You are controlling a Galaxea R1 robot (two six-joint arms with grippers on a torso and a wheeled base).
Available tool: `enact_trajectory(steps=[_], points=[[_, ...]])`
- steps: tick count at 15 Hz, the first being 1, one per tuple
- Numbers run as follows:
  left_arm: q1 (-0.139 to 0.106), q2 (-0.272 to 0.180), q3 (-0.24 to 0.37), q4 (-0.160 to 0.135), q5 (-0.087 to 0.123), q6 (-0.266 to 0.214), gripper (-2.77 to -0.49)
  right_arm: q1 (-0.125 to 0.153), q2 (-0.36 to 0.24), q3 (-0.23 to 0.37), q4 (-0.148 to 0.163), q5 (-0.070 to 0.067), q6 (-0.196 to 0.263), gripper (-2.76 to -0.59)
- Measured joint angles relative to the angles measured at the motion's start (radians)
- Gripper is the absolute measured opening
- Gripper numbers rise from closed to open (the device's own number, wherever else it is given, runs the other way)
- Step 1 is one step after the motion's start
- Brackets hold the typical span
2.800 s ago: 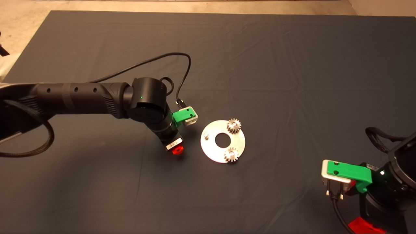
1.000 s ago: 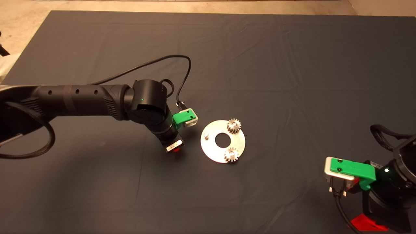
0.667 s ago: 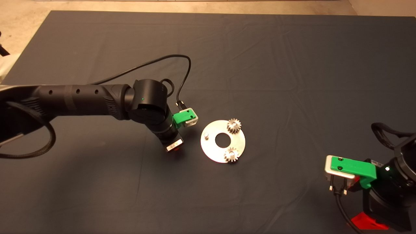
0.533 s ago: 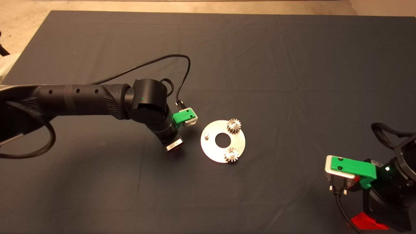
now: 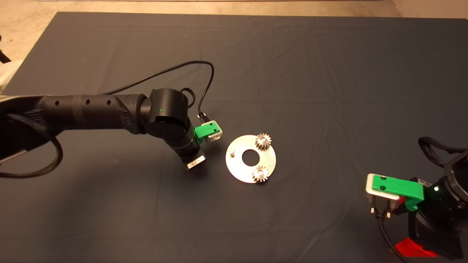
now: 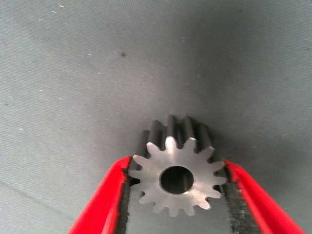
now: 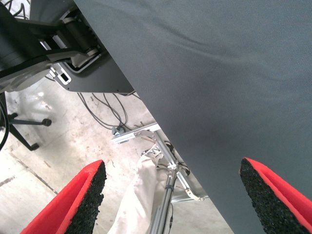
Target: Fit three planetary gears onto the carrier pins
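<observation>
The round silver disc (image 5: 239, 170) lies mid-mat with a central hole. Two planetary gears sit on carrier pins: one at the far side (image 5: 263, 141), one at the near side (image 5: 260, 173). The third carrier pin (image 5: 232, 152) stands bare on the disc's left. My left gripper (image 5: 196, 166) points down at the mat just left of the disc, its fingers hidden under the wrist. In the left wrist view the left gripper (image 6: 177, 163) is shut on the third gear (image 6: 176, 178), pads on its teeth, close over the mat. My right gripper (image 5: 404, 226) is parked at the lower right, open (image 7: 173, 170).
A black cable (image 5: 172, 71) loops from the left wrist over the mat behind the arm. The right wrist view looks past the mat's edge (image 7: 146, 97) at the floor, with a metal frame (image 7: 168, 180) and cables there.
The left gripper's red fingertip, visible earlier below the wrist, is now hidden under it. The right gripper has drawn back slightly to the right. The disc and both gears have not moved.
</observation>
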Motion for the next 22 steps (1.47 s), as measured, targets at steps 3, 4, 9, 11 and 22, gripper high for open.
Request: enact_trajectory(steps=[3, 4, 9, 11, 22], points=[[0.0, 0.0, -0.001, 0.001, 0.0, 0.0, -2.19, 0.0, 0.0, 0.0, 0.0, 0.0, 0.0, -1.33], [0.0, 0.0, -0.001, 0.001, 0.001, 0.0, -2.22, 0.001, 0.0, 0.0, 0.0, 0.0, 0.0, -1.33], [0.0, 0.0, -0.001, 0.001, 0.001, 0.0, -2.27, 0.02, 0.0, 0.001, 0.0, 0.0, 0.0, -1.33], [0.0, 0.0, -0.001, 0.001, 0.001, 0.0, -2.31, 0.02, 0.0, 0.001, 0.0, 0.0, 0.0, -1.33], [-0.001, 0.002, -0.001, 0.0, 0.001, -0.001, -2.54, 0.087, 0.0, 0.002, 0.0, 0.0, 0.0, -1.33]])
